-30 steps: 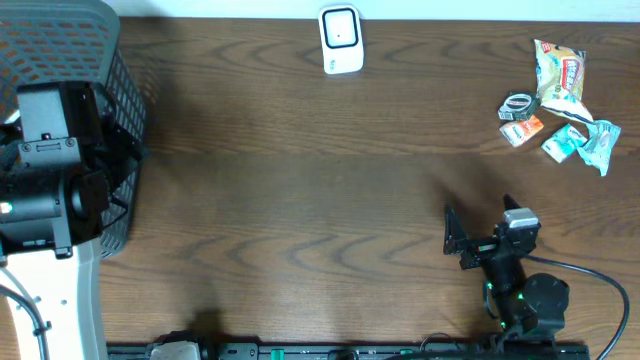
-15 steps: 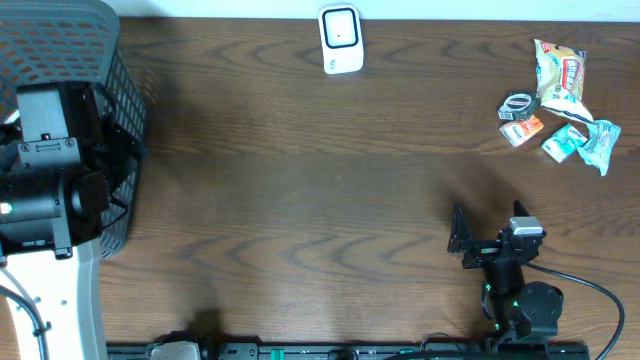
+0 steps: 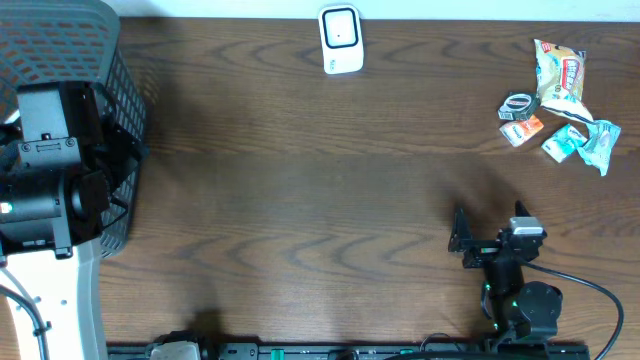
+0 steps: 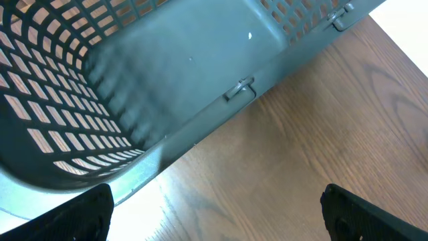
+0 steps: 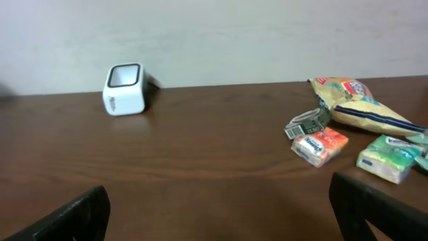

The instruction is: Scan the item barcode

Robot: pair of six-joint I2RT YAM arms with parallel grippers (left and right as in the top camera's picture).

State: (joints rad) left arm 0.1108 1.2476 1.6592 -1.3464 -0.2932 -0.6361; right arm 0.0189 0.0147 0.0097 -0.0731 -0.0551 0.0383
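The white barcode scanner (image 3: 341, 40) stands at the table's far edge, near the middle; in the right wrist view the scanner (image 5: 125, 89) is far off to the left. The items lie in a cluster at the far right: a snack bag (image 3: 560, 70), a small dark packet, an orange pack (image 3: 524, 130) and green packs (image 3: 565, 142). My right gripper (image 3: 488, 222) hovers open near the front right, well short of them, with nothing between its fingers (image 5: 221, 214). My left gripper (image 4: 217, 214) is open beside the basket, holding nothing.
A grey slotted basket (image 3: 60, 50) sits at the far left with the left arm over it; its rim (image 4: 241, 87) fills the left wrist view. The right arm's cable (image 3: 600, 285) trails by the front edge.
The right arm slid slightly to the right and toward the front edge early on, then stayed still. The left arm and the items have not moved.
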